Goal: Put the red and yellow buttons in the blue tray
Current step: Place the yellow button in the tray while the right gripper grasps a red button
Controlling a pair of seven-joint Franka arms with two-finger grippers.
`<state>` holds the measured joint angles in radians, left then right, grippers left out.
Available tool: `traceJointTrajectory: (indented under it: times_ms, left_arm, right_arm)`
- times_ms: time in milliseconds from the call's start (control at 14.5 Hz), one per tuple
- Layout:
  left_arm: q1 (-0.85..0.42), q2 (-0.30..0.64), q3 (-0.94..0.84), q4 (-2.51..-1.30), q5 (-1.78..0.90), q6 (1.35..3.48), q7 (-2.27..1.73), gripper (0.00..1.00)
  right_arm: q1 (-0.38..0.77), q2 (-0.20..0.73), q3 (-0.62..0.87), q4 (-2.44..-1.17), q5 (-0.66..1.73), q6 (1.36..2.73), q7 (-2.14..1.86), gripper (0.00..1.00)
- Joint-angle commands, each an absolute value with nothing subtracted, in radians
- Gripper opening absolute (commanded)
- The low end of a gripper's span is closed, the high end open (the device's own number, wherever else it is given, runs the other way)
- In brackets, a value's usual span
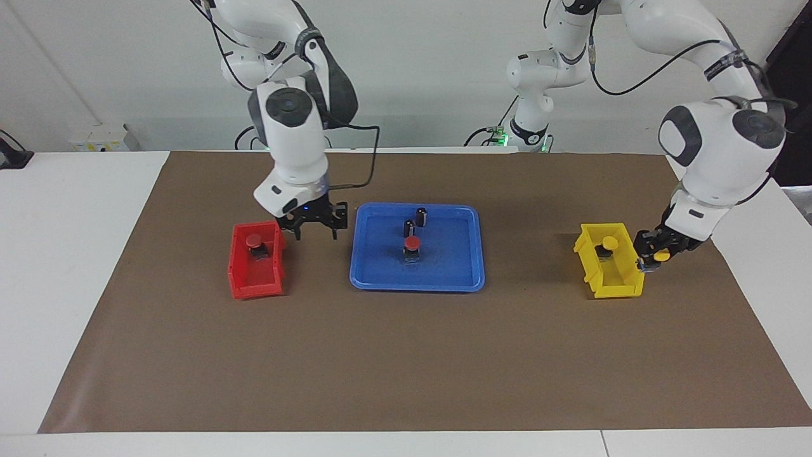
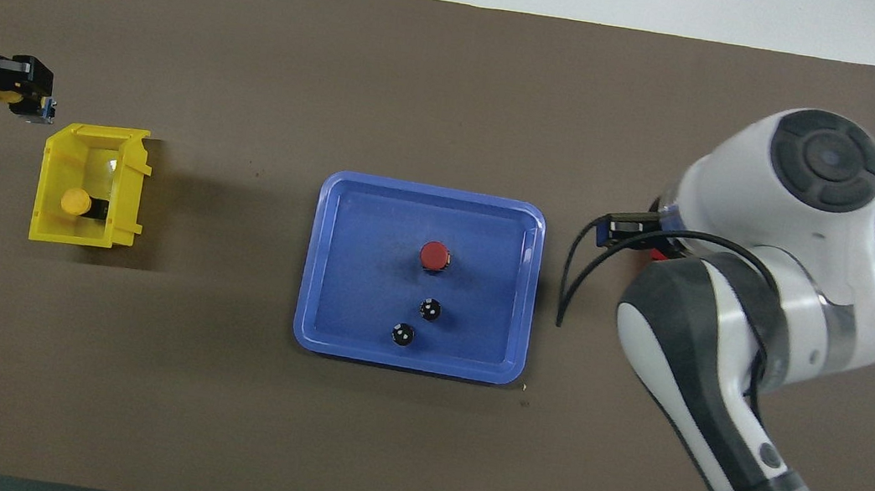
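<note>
Buttons: one red [image 1: 412, 244] stands in the blue tray [image 1: 466, 279]; one red [image 1: 254, 240] in the red bin [image 1: 240, 273]; one yellow [image 1: 609, 243] in the yellow bin [image 1: 589, 254].
Left gripper [image 1: 654, 259]: clenched on a yellow button [image 1: 661, 255] just beside the yellow bin.
Right gripper [image 1: 315, 230]: fingers spread, empty, between red bin and tray.
Step, likely: carrying yellow to tray.
Next: lower it clear of the dark cylinders [image 1: 422, 216].

Bright, even light from above leaves soft, short shadows beside the yellow bin [image 2: 92, 187] and blue tray [image 2: 333, 266], faint sheen on the tray, both views sharp throughout.
</note>
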<state>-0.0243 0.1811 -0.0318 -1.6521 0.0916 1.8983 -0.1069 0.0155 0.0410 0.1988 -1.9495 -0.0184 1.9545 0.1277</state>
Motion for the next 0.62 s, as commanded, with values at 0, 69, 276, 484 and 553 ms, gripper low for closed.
traceJointTrajectory:
  times_ms: [0, 69, 276, 484, 553]
  left_arm:
    - [-0.216, 0.190, -0.031, -1.681, 0.126, 1.884, -0.372, 0.01]
    - [-0.277, 0.178, -0.031, -1.712, 0.115, 1.916, -0.452, 0.01]
    - [-0.408, 0.181, -0.031, -1.819, 0.032, 2.074, -0.592, 0.01]
    - [-0.510, 0.192, -0.031, -1.916, -0.015, 2.172, -0.629, 0.02]
    - [-0.532, 0.193, -0.031, -1.942, -0.015, 2.216, -0.665, 0.02]
  right_arm:
    - [-0.092, -0.040, 0.213, -2.115, 0.025, 2.061, -0.035, 0.81]
    - [-0.121, -0.055, 0.213, -2.158, 0.026, 2.127, -0.079, 0.80]
    - [-0.150, -0.052, 0.212, -2.230, 0.034, 2.226, -0.124, 0.77]
    - [-0.155, -0.044, 0.212, -2.275, 0.040, 2.282, -0.126, 0.74]
    - [-0.155, -0.044, 0.212, -2.279, 0.040, 2.295, -0.127, 0.74]
